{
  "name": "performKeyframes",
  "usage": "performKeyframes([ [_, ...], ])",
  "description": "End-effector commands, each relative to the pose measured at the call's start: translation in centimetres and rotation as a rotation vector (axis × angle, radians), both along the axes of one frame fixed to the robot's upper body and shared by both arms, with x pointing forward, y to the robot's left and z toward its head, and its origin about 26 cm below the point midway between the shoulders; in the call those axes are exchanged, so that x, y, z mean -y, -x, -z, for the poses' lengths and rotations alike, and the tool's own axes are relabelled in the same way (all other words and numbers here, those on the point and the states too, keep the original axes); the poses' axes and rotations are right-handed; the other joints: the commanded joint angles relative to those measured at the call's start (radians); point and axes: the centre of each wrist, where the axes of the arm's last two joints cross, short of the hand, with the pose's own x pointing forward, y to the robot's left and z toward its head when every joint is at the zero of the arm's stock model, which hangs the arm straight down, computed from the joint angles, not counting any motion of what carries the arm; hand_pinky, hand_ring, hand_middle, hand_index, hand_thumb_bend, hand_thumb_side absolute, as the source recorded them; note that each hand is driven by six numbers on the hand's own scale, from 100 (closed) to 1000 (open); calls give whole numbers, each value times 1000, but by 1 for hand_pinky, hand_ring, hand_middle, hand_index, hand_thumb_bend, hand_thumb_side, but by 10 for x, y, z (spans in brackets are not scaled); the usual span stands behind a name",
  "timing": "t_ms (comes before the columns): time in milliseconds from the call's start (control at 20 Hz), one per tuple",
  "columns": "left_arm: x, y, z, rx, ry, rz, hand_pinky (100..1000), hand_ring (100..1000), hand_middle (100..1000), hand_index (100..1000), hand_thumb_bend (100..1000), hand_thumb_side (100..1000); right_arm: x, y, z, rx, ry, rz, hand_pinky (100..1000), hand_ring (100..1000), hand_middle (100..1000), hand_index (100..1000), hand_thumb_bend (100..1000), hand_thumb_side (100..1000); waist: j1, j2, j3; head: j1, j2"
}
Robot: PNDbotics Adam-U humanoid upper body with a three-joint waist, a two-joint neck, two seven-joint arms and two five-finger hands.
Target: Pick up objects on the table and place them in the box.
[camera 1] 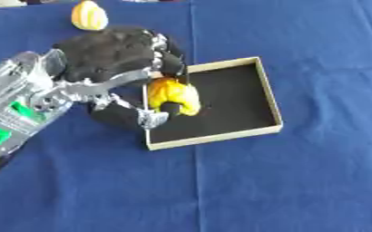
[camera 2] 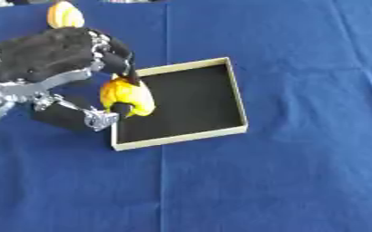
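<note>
Left eye view: left hand (camera 1: 114, 59) curled round a yellow-orange fruit-like object (camera 1: 172, 94), held over the left edge of the shallow black-lined box (camera 1: 270, 93); placing step under way. Second yellow striped piece (camera 1: 89, 16) waiting on the blue tablecloth (camera 1: 300, 181)

Right eye view: same clasp. Next: probably shift further inside, uncurl, release. Right hand absent

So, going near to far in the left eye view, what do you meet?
Box's near rim → left hand shut on a yellow-orange object over the box's left edge → small yellow striped object at the far edge.
</note>
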Motion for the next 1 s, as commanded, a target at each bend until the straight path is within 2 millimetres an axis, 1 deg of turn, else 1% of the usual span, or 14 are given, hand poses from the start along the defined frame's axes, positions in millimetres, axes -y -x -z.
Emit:
performKeyframes([
  [50,-9,-7,5,-7,-58,-56,706,577,499,640,100,160,-1,5,-8,27,20,3,815,905,804,815,100,914,-3,-19,-3,6,4],
  [250,-9,-18,21,-28,-79,-107,721,605,528,673,100,100,-1,4,-6,20,11,4,815,906,803,814,100,918,-3,-17,-5,13,3],
  [350,-9,-22,26,-14,-98,-125,754,677,583,735,100,100,-2,4,-6,15,11,5,814,905,803,814,100,925,-3,-16,-7,16,2],
  [400,-10,-24,27,-5,-111,-138,774,719,639,798,125,100,-1,4,-5,15,11,5,815,905,803,814,100,917,-3,-16,-7,16,2],
  [450,-11,-25,28,4,-129,-150,835,813,747,876,198,149,-1,4,-5,15,11,6,815,905,803,814,100,917,-2,-16,-8,16,3],
  [500,-12,-25,28,14,-147,-157,861,847,782,901,239,244,-1,4,-5,13,11,8,815,906,803,814,100,918,-2,-16,-8,15,4],
  [550,-14,-25,26,25,-160,-163,890,893,828,932,307,372,-1,4,-5,10,12,10,815,906,803,814,100,919,-1,-16,-7,14,5],
  [600,-16,-24,24,44,-171,-171,899,915,846,944,367,422,-1,4,-4,5,12,13,815,906,803,814,100,920,-1,-16,-7,13,6],
  [700,-20,-22,18,90,-181,-190,899,922,849,950,400,465,0,4,-2,-3,11,19,815,907,803,814,100,920,0,-17,-3,13,8],
  [800,-22,-19,11,136,-167,-200,891,924,849,948,386,441,0,4,-1,-9,11,23,815,907,803,814,100,921,0,-18,0,13,8],
  [850,-23,-17,7,160,-151,-199,884,926,850,948,361,391,0,4,-1,-12,11,25,815,907,803,814,100,921,0,-19,2,12,7],
  [900,-23,-14,-2,196,-123,-198,875,920,846,943,100,491,0,4,-1,-15,12,27,815,907,803,814,100,938,-1,-20,3,11,8],
  [950,-24,-10,-10,229,-90,-196,873,918,844,942,317,322,0,4,-1,-16,12,30,815,907,803,814,100,919,-1,-22,5,10,8],
  [1000,-24,-6,-20,260,-54,-195,870,914,843,940,293,291,0,4,-1,-14,12,32,814,906,803,814,100,917,-2,-23,6,9,9],
])
